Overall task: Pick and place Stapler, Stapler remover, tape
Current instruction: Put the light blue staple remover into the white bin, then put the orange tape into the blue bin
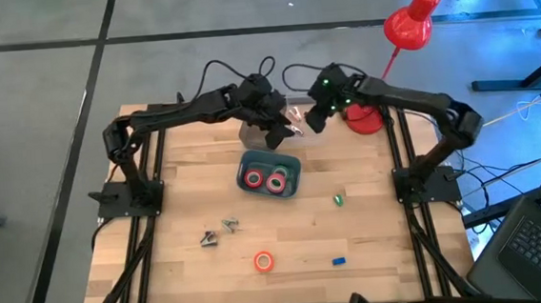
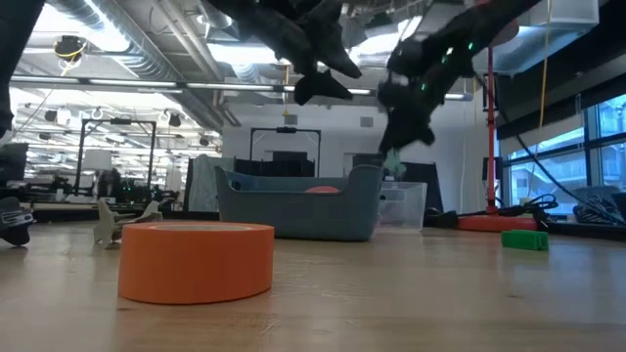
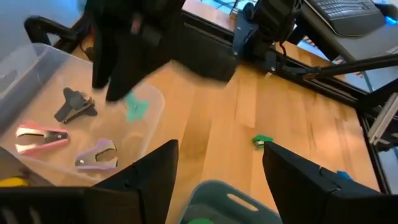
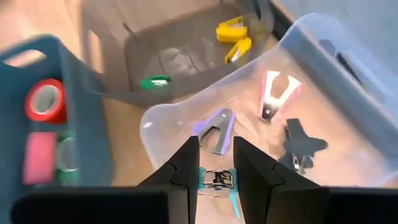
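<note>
My right gripper (image 4: 216, 155) is shut on a teal staple remover (image 4: 217, 180), above a clear container (image 4: 348, 74) at the table's far middle. In that container lie a pink (image 4: 273, 93), a purple (image 4: 217, 130) and a dark (image 4: 298, 146) remover. Beside it, a grey bin (image 4: 124, 56) holds yellow staplers (image 4: 233, 37) and a green one. My left gripper (image 3: 217, 168) hangs open over the blue bin's far rim (image 1: 252, 157); red tape rolls (image 1: 265, 180) lie in that bin. An orange tape roll (image 1: 264, 261) and two staple removers (image 1: 219, 231) rest on the table. My right gripper pinches the teal staple remover between its two fingers, which cover its upper part. Its free end sticks out below them. The fingers slant down from the table's right. The remover hangs below them (image 2: 394, 164), lifted clear above the clear container.
A red desk lamp's base (image 1: 364, 118) stands at the far right, close to my right arm. A small green block (image 1: 337, 199) and a blue block (image 1: 337, 259) lie on the right half of the table. Bare wood lies toward the near edge.
</note>
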`<state>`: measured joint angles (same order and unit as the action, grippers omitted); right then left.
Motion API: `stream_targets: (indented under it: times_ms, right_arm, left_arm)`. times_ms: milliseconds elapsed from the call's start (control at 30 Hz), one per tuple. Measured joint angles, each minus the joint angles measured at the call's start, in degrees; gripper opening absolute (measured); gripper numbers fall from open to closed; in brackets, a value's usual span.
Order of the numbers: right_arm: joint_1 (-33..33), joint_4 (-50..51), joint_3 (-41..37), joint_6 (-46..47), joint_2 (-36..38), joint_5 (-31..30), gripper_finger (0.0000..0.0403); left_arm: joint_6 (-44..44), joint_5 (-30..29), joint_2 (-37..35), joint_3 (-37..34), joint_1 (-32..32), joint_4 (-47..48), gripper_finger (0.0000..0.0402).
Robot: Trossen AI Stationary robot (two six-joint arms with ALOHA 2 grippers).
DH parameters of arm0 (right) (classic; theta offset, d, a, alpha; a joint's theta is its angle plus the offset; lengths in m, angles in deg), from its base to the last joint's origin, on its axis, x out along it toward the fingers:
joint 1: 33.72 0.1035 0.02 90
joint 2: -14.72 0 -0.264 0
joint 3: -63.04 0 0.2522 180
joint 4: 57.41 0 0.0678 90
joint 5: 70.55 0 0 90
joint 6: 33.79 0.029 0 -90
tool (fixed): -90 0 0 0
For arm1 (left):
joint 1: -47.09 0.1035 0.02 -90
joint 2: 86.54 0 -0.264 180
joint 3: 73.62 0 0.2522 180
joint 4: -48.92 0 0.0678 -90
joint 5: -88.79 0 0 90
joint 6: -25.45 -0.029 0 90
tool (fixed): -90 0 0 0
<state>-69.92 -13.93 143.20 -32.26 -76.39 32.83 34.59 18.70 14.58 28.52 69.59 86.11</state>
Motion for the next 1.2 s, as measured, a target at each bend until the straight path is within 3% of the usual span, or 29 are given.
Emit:
stream_targets:
  times_ms: [333,733,1000,1100,1200]
  right_arm:
    - [-0.32,-6.23,3.12,-4.33,-11.7,-4.27,0.0075]
    - [-1.25,-5.84,3.47,-5.1,-15.18,-4.96,0.0079]
    - [-1.38,-5.93,3.47,-2.11,-13.97,-5.67,0.0254]
    - [-1.41,-5.85,3.47,-1.74,-13.89,-6.16,0.0286]
    - [-1.41,-5.06,3.47,-1.76,-13.07,-6.34,0.0291]
  left_arm:
    - [1.54,-1.63,-1.3,-0.12,-0.46,0.31,0.0218]
    - [2.71,-1.65,-1.33,-0.12,-0.76,0.32,0.0216]
    - [3.15,-1.65,-1.33,-0.12,-0.76,0.28,0.0216]
    - [3.15,-1.65,-1.33,-0.12,-0.76,0.19,0.0216]
    - [2.99,-1.65,-1.33,-0.12,-0.76,0.34,0.0216]
